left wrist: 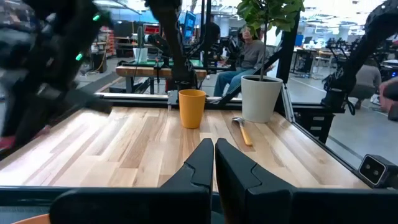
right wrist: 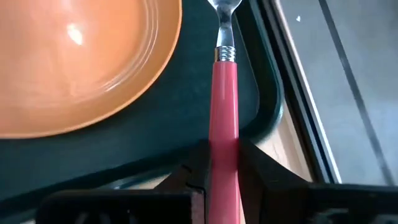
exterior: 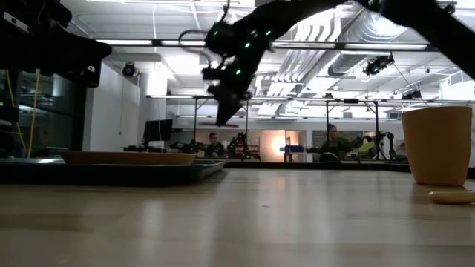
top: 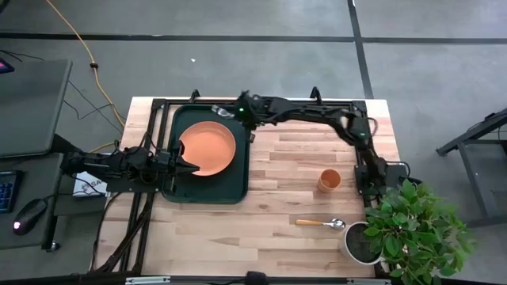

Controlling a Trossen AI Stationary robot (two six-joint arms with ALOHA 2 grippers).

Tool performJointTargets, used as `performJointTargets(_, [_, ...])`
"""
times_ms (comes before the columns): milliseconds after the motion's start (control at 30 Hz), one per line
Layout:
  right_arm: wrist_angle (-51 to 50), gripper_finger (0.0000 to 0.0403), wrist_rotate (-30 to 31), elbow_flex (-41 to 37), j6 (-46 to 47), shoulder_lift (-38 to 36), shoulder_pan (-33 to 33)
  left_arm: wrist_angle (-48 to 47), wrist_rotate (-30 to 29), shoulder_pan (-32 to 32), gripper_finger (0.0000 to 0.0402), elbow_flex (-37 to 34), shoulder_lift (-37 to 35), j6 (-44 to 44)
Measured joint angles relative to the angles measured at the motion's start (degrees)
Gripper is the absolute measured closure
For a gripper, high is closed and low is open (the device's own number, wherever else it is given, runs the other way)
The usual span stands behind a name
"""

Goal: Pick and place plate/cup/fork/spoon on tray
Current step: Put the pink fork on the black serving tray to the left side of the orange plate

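Observation:
The orange plate (top: 207, 148) lies in the dark green tray (top: 238, 178) at the table's left. My right gripper (top: 238, 111) is over the tray's far right corner, shut on the pink-handled fork (right wrist: 224, 93), which also shows over the plate (right wrist: 74, 62) and tray (right wrist: 186, 118) in the right wrist view. My left gripper (top: 193, 168) is shut and empty over the plate's left rim. The orange cup (top: 329, 180) stands on the bare table to the right. The spoon (top: 321, 224) lies flat nearer the front edge. My right gripper pinches the fork's pink handle (right wrist: 224, 140) between its two fingers, at the handle's back part. The fork runs on forward past the fingertips, its metal neck and tines (right wrist: 225, 18) ahead. It is lifted clear above the tray's far right corner.
A grey pot (top: 360, 241) with a green plant stands at the front right corner, beside the spoon. The cup (left wrist: 191, 107), pot (left wrist: 261, 98) and spoon (left wrist: 242, 130) show ahead in the left wrist view. Bare wood lies between the tray and the cup.

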Motion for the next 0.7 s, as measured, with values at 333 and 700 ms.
performJointTargets(333, [-6.12,0.0373,3.98,20.77,-9.44,17.66,-0.66,0.02,-0.02,0.02,0.0398,-0.02,0.00,0.02])
performJointTargets(700, [-5.23,0.0372,3.84,18.34,-10.31,18.85,0.17,0.03,-0.21,0.01,0.0398,0.00,0.02,0.00])
